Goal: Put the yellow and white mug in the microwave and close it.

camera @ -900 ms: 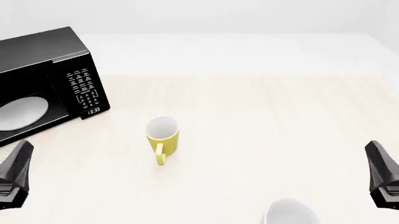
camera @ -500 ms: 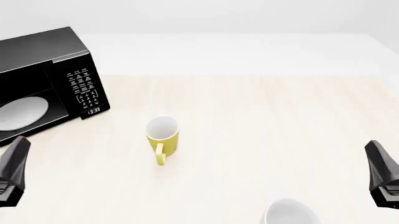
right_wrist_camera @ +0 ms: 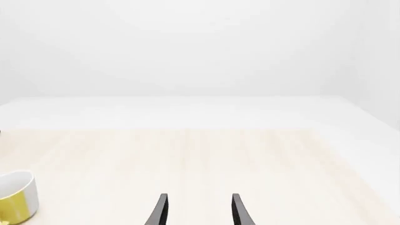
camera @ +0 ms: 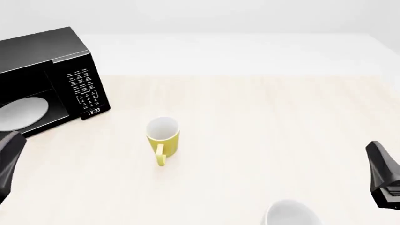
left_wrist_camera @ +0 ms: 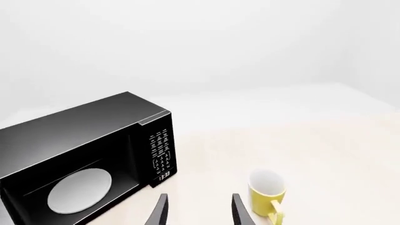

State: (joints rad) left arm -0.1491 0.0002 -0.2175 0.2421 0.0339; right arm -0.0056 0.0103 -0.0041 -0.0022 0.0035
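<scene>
Black and boxy, the microwave stands at the far left of the counter, with its door closed and the white round plate inside visible through the glass. Its button panel with white lettering faces the middle of the counter, and a small clock display sits at the bottom of that panel. Just in front of the microwave, at the left edge of the front view, the left gripper is seen; in its wrist view the two dark fingers are apart with nothing between them.

Further right, the yellow and white mug stands upright on the light wooden counter, near the microwave but not touching it. Its white inside is visible and its yellow handle points toward the near edge.

Near the bottom edge, right of centre, a white round cup is partly cut off. At the far right, the right gripper also has its fingers apart and empty, well away from the mug.
</scene>
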